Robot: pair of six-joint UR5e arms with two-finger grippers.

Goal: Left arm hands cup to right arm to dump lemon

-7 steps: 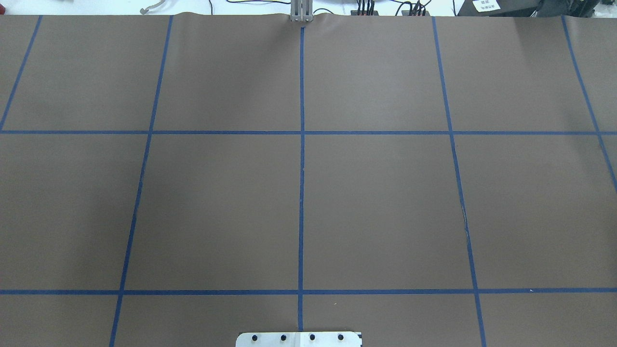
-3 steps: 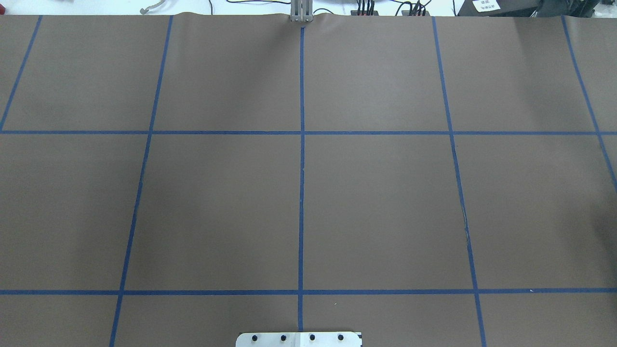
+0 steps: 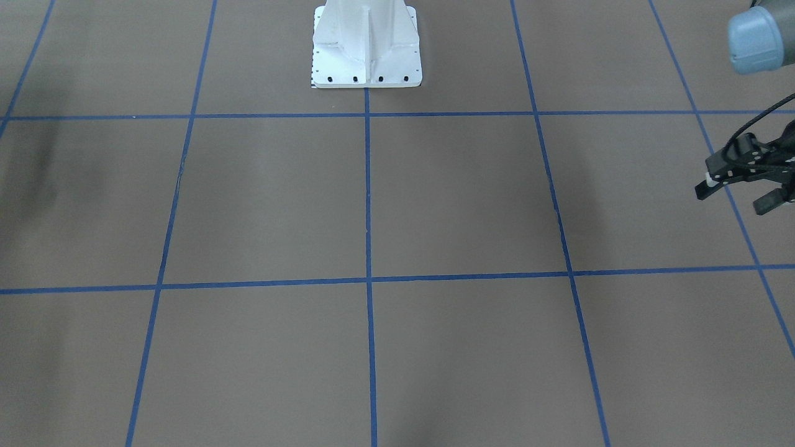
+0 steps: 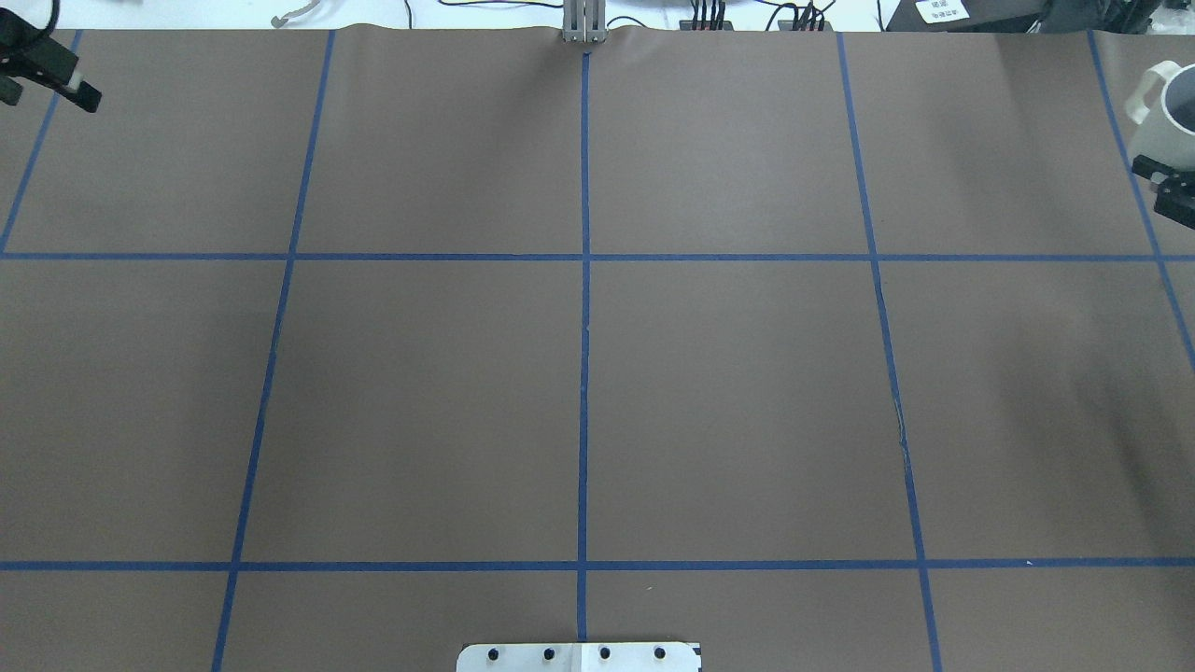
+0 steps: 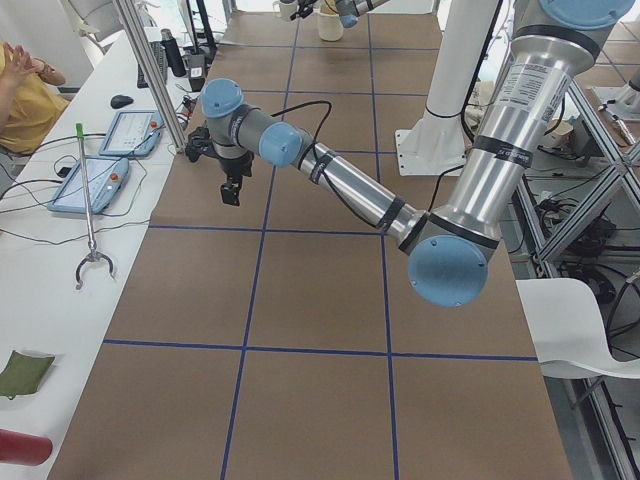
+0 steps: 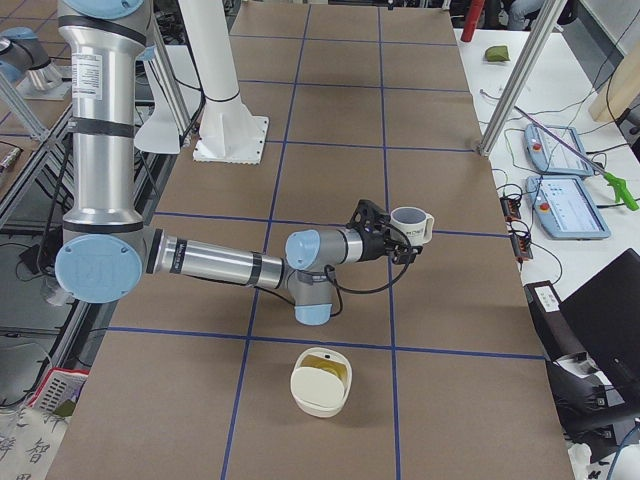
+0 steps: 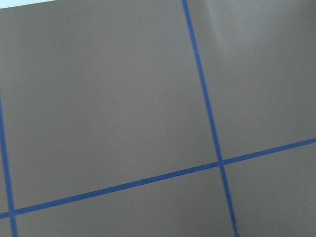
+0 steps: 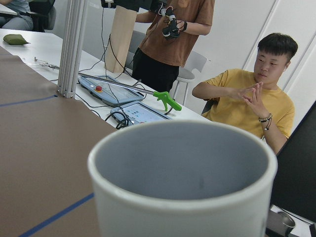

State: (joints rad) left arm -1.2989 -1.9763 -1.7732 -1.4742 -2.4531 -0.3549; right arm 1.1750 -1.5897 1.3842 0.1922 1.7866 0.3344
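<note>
The white cup [image 6: 410, 225] is held upright above the table by my right gripper [image 6: 398, 240], which is shut on its side. In the overhead view the cup [image 4: 1162, 107] and right gripper [image 4: 1172, 191] sit at the far right edge. The right wrist view is partly filled by the cup's rim [image 8: 182, 148] and its grey inner wall. A yellowish lemon [image 6: 322, 374] lies in a white bowl [image 6: 320, 392] on the table nearer the camera. My left gripper [image 3: 736, 195] hangs open and empty above the table's other end, far from the cup, and also shows overhead [image 4: 47, 79].
The white robot pedestal [image 3: 366, 56] stands mid-table on the brown mat with blue tape lines. Teach pendants [image 6: 565, 205] and cables lie on the white side bench. A seated person [image 8: 252, 108] and a standing one are behind the cup. A metal post [image 6: 520, 75] rises at the far edge.
The overhead view held no arms before. Now my left gripper has come in at its top left corner, and the cup with my right gripper at its right edge.
</note>
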